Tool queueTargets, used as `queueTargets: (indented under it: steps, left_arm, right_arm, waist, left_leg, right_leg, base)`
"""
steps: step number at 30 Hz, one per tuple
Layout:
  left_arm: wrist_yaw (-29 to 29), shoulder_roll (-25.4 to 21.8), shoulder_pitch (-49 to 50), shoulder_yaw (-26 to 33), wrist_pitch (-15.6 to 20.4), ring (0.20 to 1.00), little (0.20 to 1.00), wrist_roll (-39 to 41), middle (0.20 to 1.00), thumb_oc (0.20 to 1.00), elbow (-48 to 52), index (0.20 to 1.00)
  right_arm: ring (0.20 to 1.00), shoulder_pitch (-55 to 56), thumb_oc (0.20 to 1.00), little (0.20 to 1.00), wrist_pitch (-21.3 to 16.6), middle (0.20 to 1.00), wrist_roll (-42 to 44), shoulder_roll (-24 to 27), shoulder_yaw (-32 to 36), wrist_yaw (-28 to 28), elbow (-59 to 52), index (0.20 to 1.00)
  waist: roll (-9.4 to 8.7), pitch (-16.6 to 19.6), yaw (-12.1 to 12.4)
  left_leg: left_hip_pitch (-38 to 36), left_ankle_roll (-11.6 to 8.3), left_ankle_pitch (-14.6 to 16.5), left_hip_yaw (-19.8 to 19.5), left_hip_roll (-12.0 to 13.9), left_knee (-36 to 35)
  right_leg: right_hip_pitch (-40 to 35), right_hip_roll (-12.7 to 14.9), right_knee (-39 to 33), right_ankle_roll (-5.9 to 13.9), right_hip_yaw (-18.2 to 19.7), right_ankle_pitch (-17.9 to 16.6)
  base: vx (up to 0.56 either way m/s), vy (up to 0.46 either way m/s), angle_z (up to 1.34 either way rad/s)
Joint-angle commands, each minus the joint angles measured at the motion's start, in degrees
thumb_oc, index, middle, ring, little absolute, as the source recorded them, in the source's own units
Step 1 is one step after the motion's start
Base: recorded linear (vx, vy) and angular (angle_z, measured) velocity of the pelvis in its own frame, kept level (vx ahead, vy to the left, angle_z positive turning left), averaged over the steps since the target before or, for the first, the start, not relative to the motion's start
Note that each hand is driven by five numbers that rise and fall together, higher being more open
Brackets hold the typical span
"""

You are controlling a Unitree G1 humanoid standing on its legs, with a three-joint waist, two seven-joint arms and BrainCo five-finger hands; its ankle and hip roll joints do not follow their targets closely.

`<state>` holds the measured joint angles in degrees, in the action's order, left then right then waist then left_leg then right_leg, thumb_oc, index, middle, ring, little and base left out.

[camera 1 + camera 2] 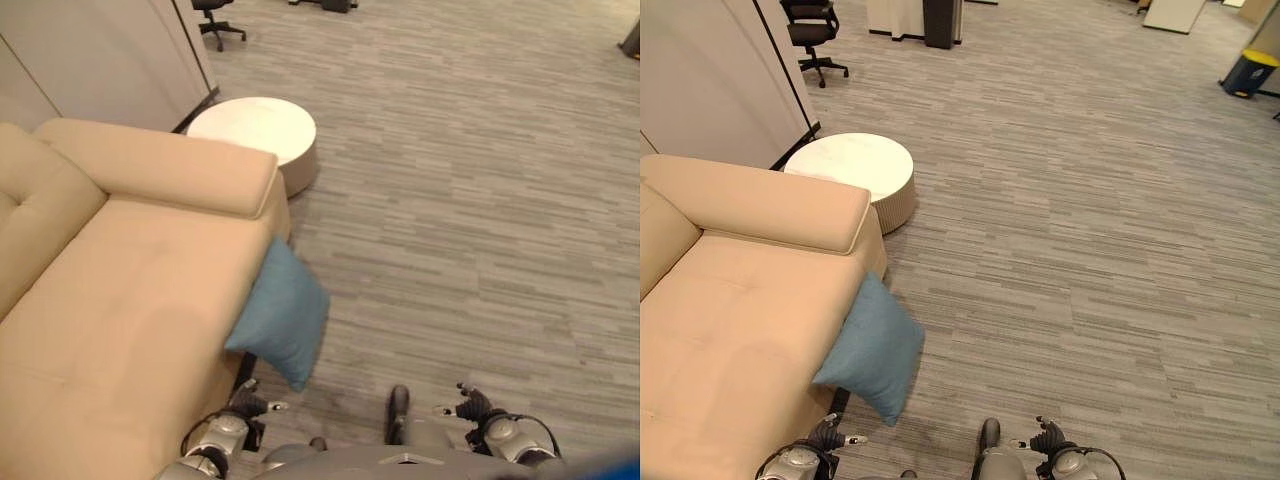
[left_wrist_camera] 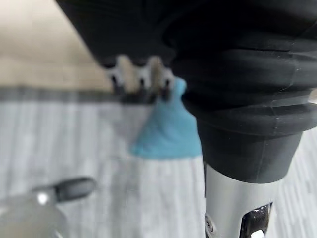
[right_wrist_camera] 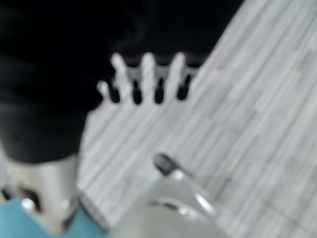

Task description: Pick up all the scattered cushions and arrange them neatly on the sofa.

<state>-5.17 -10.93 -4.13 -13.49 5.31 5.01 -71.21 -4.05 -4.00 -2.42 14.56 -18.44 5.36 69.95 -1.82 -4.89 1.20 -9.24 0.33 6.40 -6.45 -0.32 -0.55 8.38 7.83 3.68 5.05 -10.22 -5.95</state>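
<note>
Grey striped carpet runs beside a beige sofa — one blue cushion leans against its front edge. Left hand and right hand hang empty, fingers relaxed.

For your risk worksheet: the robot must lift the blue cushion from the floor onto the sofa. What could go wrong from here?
The blue cushion leans on the sofa front; a nudge could tip it flat. The left hand hangs beside the sofa edge and may bump it when reaching. The right hand is far off, over bare carpet.
</note>
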Motion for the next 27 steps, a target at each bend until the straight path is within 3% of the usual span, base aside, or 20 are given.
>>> queueTargets:
  steps: [1,2,5,6,8,10,11,12,14,16,19,20,21,22,24,25,27]
  left_arm:
    - [-0.17,-1.33,-2.01,-0.11,1.02,1.000,1.000,-1.21,1.000,1.000,-1.54,1.000]
    - [-0.17,-1.33,-2.01,-0.11,1.02,1.000,1.000,-1.21,1.000,1.000,-1.54,1.000]
    - [-0.08,-1.12,-1.95,-0.09,0.75,1.000,1.000,-0.48,1.000,1.000,-1.79,1.000]
    - [0.00,-1.19,-2.51,-0.36,0.57,1.000,1.000,-0.11,1.000,1.000,-1.45,1.000]
    - [-0.04,-1.16,-2.64,-0.60,0.39,1.000,1.000,-0.23,1.000,1.000,-1.26,1.000]
    - [0.20,-1.10,-2.43,-1.10,0.25,1.000,1.000,-0.79,1.000,1.000,-1.25,1.000]
    - [0.19,-1.26,-2.32,-1.32,0.20,1.000,1.000,-1.46,1.000,1.000,-1.33,1.000]
    - [0.64,-1.35,-1.87,-1.44,0.16,1.000,1.000,-2.52,1.000,1.000,-1.44,1.000]
    - [0.77,-1.46,-1.45,-1.12,0.24,1.000,1.000,-2.75,1.000,1.000,-1.66,1.000]
    - [0.29,-2.31,-1.09,-0.03,0.25,1.000,1.000,-1.96,1.000,1.000,-2.07,1.000]
    - [0.28,-2.74,-1.35,0.34,0.29,1.000,1.000,-1.34,1.000,1.000,-1.90,1.000]
    - [0.34,-2.90,-1.41,0.51,0.29,1.000,1.000,-1.18,1.000,1.000,-1.92,1.000]
    - [0.15,-3.21,-1.84,0.77,0.43,1.000,1.000,-0.49,1.000,1.000,-1.37,1.000]
    - [0.14,-3.35,-2.12,0.77,0.57,1.000,1.000,0.16,1.000,1.000,-0.72,1.000]
    - [0.23,-3.55,-2.53,0.51,0.55,1.000,1.000,0.20,1.000,1.000,-0.39,1.000]
    - [0.38,-3.56,-2.72,-0.29,0.71,1.000,1.000,0.10,1.000,1.000,-0.17,1.000]
    - [0.35,-3.49,-3.02,-0.85,1.05,1.000,1.000,0.36,1.000,1.000,0.31,1.000]
  right_arm:
    - [1.000,-1.61,1.000,1.000,-1.16,1.000,0.04,1.31,-0.24,0.16,-0.13,1.000]
    - [1.000,-1.61,1.000,1.000,-1.17,1.000,0.04,1.31,-0.25,0.17,-0.12,1.000]
    - [1.000,-1.21,1.000,1.000,-1.47,1.000,0.44,1.57,-0.79,0.45,-0.64,1.000]
    - [1.000,-1.39,1.000,1.000,-1.73,1.000,1.29,1.81,-1.20,0.79,-1.27,1.000]
    - [1.000,-1.07,1.000,1.000,-1.43,1.000,2.01,1.75,-0.61,0.75,-0.80,1.000]
    - [1.000,-0.56,1.000,1.000,-1.34,1.000,2.43,1.92,-0.15,0.69,-0.63,1.000]
    - [1.000,-0.45,1.000,1.000,-1.39,1.000,2.25,2.01,-0.16,0.70,-0.50,1.000]
    - [1.000,-0.36,1.000,1.000,-1.26,1.000,1.66,2.11,-0.32,0.72,-0.31,1.000]
    - [1.000,-0.51,1.000,1.000,-1.20,1.000,1.37,2.04,-0.24,0.62,-0.38,1.000]
    - [1.000,-1.22,1.000,1.000,-1.55,1.000,1.06,1.55,-0.54,0.62,-1.26,1.000]
    - [1.000,-1.62,1.000,1.000,-1.60,1.000,0.99,1.12,-0.52,0.49,-1.66,1.000]
    - [1.000,-1.82,1.000,1.000,-1.68,1.000,0.87,0.97,-0.55,0.41,-1.78,1.000]
    - [1.000,-2.29,1.000,1.000,-1.74,1.000,0.48,0.54,-0.64,0.36,-2.07,1.000]
    - [1.000,-2.27,1.000,1.000,-1.79,1.000,0.31,0.40,-0.76,0.57,-2.11,1.000]
    - [1.000,-2.39,1.000,1.000,-1.76,1.000,0.39,0.24,-0.82,0.53,-2.31,1.000]
    - [1.000,-2.13,1.000,1.000,-1.78,1.000,0.74,0.07,-1.28,0.30,-2.50,1.000]
    - [1.000,-1.96,1.000,1.000,-1.86,1.000,0.99,0.08,-1.69,0.17,-2.53,1.000]
  waist:
    - [-2.22,0.12,1.41]
    - [-2.19,0.11,1.33]
    - [-2.89,-0.30,1.62]
    - [-3.69,-1.16,1.70]
    - [-3.71,-1.21,1.52]
    - [-3.82,-1.05,1.43]
    - [-3.59,-0.93,1.17]
    - [-2.79,-0.90,1.19]
    - [-2.87,-0.94,1.49]
    - [-3.24,-1.22,2.67]
    - [-2.88,-1.27,2.99]
    - [-2.74,-1.27,3.08]
    - [-2.51,-1.22,3.25]
    - [-2.42,-1.44,3.34]
    - [-2.34,-1.43,2.99]
    - [-2.73,-1.27,2.07]
    - [-3.09,-1.05,1.69]
  left_leg:
    - [4.25,-3.19,0.19,2.13,-1.44,7.77]
    - [4.26,-3.20,0.23,2.05,-1.42,7.83]
    - [8.76,-5.67,-2.66,2.58,0.32,17.35]
    - [12.77,-5.86,-4.24,6.28,1.87,22.85]
    - [13.64,-5.31,-3.77,10.42,3.30,19.89]
    - [15.82,-4.32,-2.27,12.29,1.82,16.30]
    - [17.36,-3.77,-3.01,13.85,1.42,14.52]
    - [18.86,-3.42,-5.85,17.08,1.71,10.81]
    - [18.18,-3.23,-5.48,16.92,1.36,10.63]
    - [17.19,-3.08,-4.59,13.63,-0.12,11.17]
    - [15.47,-2.00,-3.65,12.92,-0.58,9.96]
    - [14.34,-1.35,-3.20,12.60,-0.94,9.31]
    - [12.79,-0.23,-2.41,12.49,-1.49,8.57]
    - [11.93,0.25,-1.87,12.08,-1.76,8.56]
    - [11.49,0.33,-1.91,11.08,-1.74,8.44]
    - [9.89,0.01,-1.33,9.07,-2.23,8.26]
    - [9.40,-0.51,-1.16,6.73,-2.92,7.93]
  right_leg:
    - [-1.90,-0.23,-0.60,4.53,0.60,0.36]
    - [-1.96,-0.24,-0.63,4.52,0.52,0.37]
    - [-4.85,-0.70,-1.79,2.75,-2.11,1.99]
    - [-6.89,-0.87,-3.03,1.56,-4.22,2.88]
    - [-8.57,-1.32,-3.87,1.24,-6.26,4.36]
    - [-9.62,-1.46,-4.12,1.42,-8.04,5.71]
    - [-9.79,-1.86,-3.73,1.31,-8.74,6.49]
    - [-10.31,-3.19,-3.05,0.89,-9.40,7.96]
    - [-10.50,-3.18,-2.38,0.82,-9.38,8.53]
    - [-9.94,-2.15,3.00,1.43,-9.24,8.91]
    - [-8.75,-0.79,7.64,2.28,-9.49,9.27]
    - [-7.68,-0.18,10.84,2.63,-9.40,8.94]
    - [-6.05,2.38,16.94,4.20,-10.79,5.65]
    - [-5.60,3.34,20.41,4.59,-10.90,5.00]
    - [-4.38,2.69,22.37,4.48,-9.67,4.64]
    - [-2.77,0.03,20.44,3.86,-5.43,5.73]
    - [-1.58,-1.42,15.28,3.01,-3.42,6.54]
  base:
    - [0.13,-0.132,0.46]
    - [0.11,-0.168,0.42]
    - [0.11,-0.239,0.61]
    - [0.11,-0.290,0.90]
    - [0.12,-0.185,0.98]
    - [0.15,-0.088,1.10]
    - [0.24,-0.055,0.80]
    - [0.26,-0.020,0.61]
    - [0.19,0.023,0.23]
    - [0.21,0.081,-0.07]
    - [0.12,0.081,-0.08]
    - [0.26,0.201,0.15]
    - [0.28,0.199,0.20]
    - [0.28,0.174,0.20]
    - [0.18,0.045,0.50]
    - [0.21,-0.009,0.67]
    - [0.21,-0.049,0.89]
